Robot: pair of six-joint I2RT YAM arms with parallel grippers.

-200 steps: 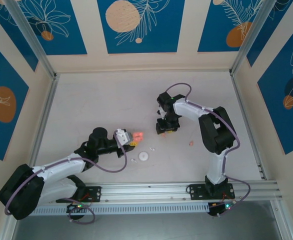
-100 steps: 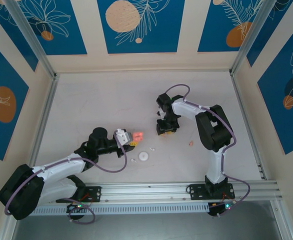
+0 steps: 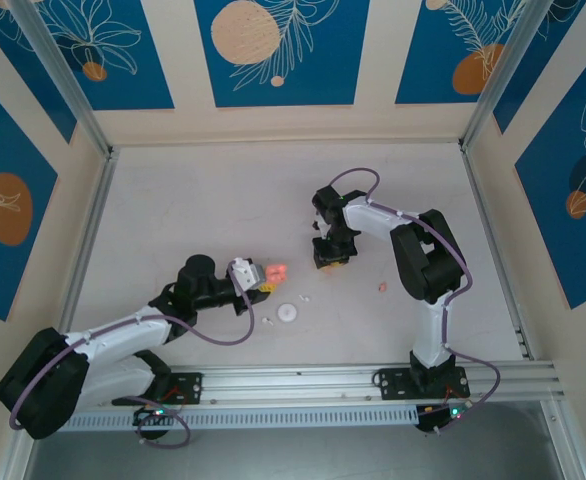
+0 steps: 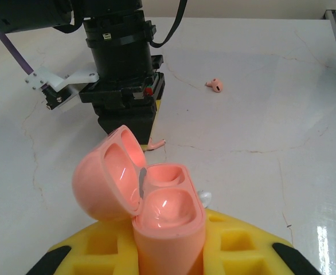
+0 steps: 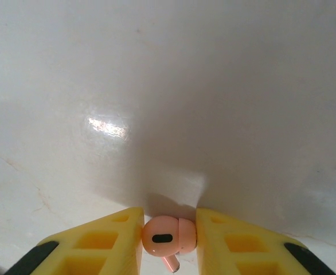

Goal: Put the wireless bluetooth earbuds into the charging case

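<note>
Right gripper (image 5: 169, 232): pinching pink earbud (image 5: 163, 236), stem pointing to wrist view's bottom edge.
Left gripper (image 4: 169, 259): grasping pink case (image 4: 162, 215) upright, lid open.

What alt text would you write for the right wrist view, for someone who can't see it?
A salmon-pink earbud is pinched between the right pincer's two yellow fingers at the bottom edge, its stem pointing toward the bottom of the frame. Behind it stretches a glossy white tabletop with one small patch of glare.
</note>
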